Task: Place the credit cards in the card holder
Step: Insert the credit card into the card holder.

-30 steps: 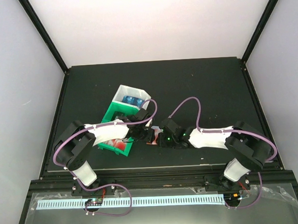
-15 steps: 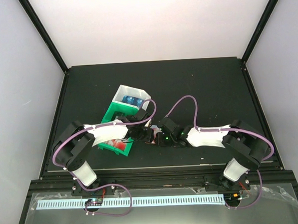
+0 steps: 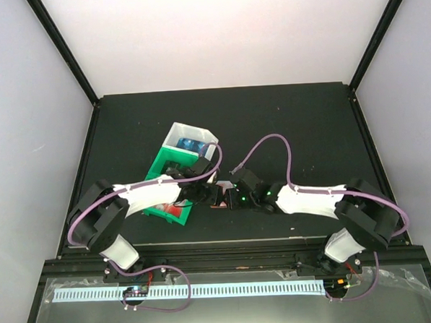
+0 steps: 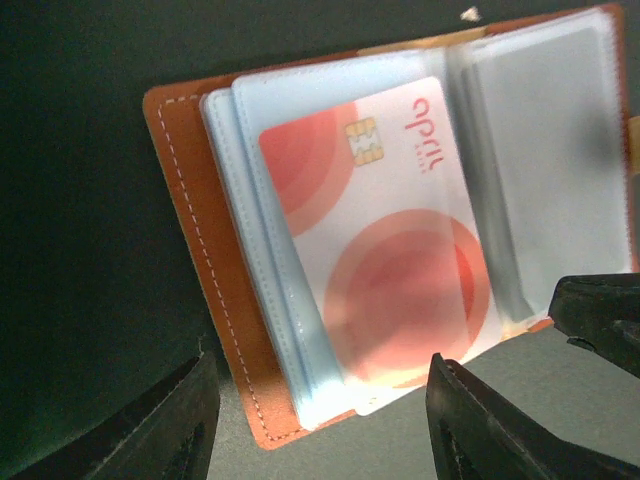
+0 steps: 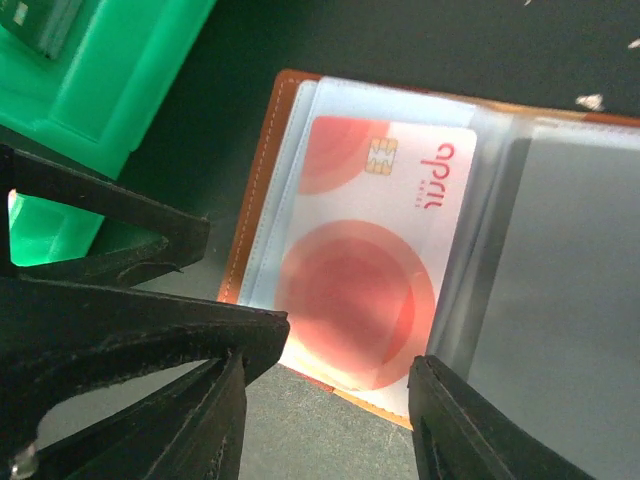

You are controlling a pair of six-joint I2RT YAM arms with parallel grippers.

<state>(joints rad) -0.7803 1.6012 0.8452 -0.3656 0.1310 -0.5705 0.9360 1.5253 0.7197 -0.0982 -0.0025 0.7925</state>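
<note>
The brown leather card holder [image 4: 190, 200] lies open on the dark table between both arms [image 3: 218, 202]. A red-and-white credit card [image 4: 390, 250] sits at its clear pockets, chip end away from me. The card's near corner pokes past the leather edge. My left gripper [image 4: 320, 400] hovers open over that near edge, with nothing between its fingers. My right gripper [image 5: 330, 400] is open just above the same card [image 5: 370, 270], also holding nothing. In the top view the left gripper [image 3: 205, 194] and the right gripper [image 3: 230, 197] nearly meet over the holder.
A green-and-white tray [image 3: 174, 179] stands just left of the holder, its green wall [image 5: 100, 90] close to the right wrist. Blue cards [image 3: 191, 143] lie in its far compartment and red ones [image 3: 169, 207] in the near one. The left gripper's fingers [image 5: 130, 225] cross the right wrist view.
Both grippers have risen a little over the card holder, the right one more than the left. The jaws of both stand a little wider.
</note>
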